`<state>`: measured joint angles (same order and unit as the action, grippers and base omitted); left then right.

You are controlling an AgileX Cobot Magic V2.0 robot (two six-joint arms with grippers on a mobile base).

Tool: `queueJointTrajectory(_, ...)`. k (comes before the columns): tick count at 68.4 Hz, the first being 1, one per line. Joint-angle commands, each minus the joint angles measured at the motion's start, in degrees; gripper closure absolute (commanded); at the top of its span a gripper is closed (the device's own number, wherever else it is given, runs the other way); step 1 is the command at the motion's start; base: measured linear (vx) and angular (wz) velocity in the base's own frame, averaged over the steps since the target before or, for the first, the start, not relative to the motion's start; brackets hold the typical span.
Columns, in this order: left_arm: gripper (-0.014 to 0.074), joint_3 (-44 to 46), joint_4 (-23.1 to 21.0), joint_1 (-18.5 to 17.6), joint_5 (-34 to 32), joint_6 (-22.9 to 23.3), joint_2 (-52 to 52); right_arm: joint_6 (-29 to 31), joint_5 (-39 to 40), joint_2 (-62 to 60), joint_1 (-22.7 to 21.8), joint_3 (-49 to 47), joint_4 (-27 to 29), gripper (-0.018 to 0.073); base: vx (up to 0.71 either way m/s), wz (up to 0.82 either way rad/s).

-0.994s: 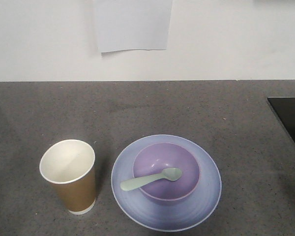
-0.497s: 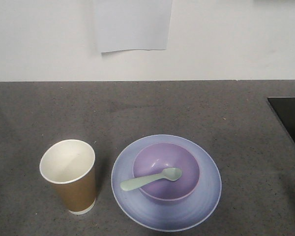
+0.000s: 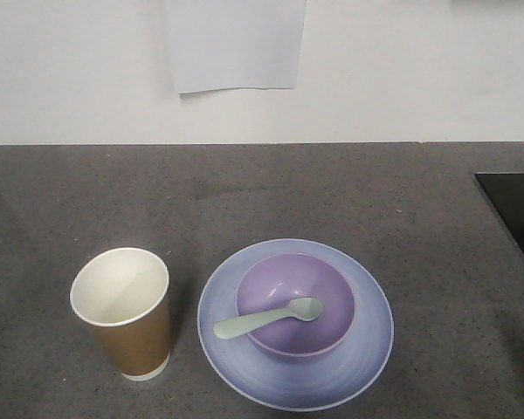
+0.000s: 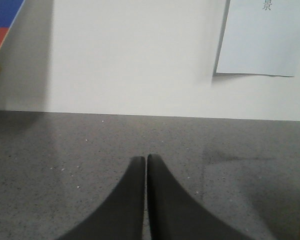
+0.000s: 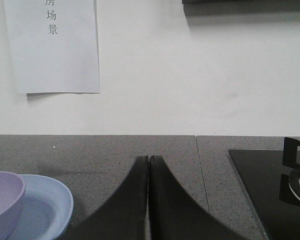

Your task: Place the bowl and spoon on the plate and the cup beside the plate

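On the grey speckled desk (image 3: 349, 192), at 6 o'clock in the front view, sits the pale blue plate (image 3: 295, 384), and the lilac bowl (image 3: 295, 305) rests right on its middle. Look at the mint-green spoon (image 3: 266, 319): head down inside the bowl, handle lying over the bowl's rim toward 8 o'clock. Just beside the plate, at its 9 o'clock, the brown paper cup (image 3: 127, 312) stands upright, apart from the plate's edge. Over on the wrist views, the left hand (image 4: 146, 162) has its dark fingers pressed together with nothing between them, above bare desk. Same story for the right hand (image 5: 148, 162), fingers together, with plate and bowl at its 8 o'clock and a black cooktop (image 5: 260, 180) at 4 o'clock. A white paper sheet (image 3: 236, 44) hangs on the wall.
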<state>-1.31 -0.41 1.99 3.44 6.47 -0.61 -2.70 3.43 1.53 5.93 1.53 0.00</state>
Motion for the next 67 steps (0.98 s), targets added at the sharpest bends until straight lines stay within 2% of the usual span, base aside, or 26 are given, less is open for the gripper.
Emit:
queueJointTrajectory(1, 0.0603, 1.0, -0.1, 0.1, -4.0, 0.1, -0.8, 0.2, 4.5, 0.6, -0.4, 0.7, 0.0, 0.057, 0.0, 0.0)
queueJointTrajectory(67, 0.0603, 1.0, -0.1, 0.1, -4.0, 0.1, -0.8, 0.2, 4.3, 0.6, -0.3, 0.7, 0.3, 0.057, 0.0, 0.0)
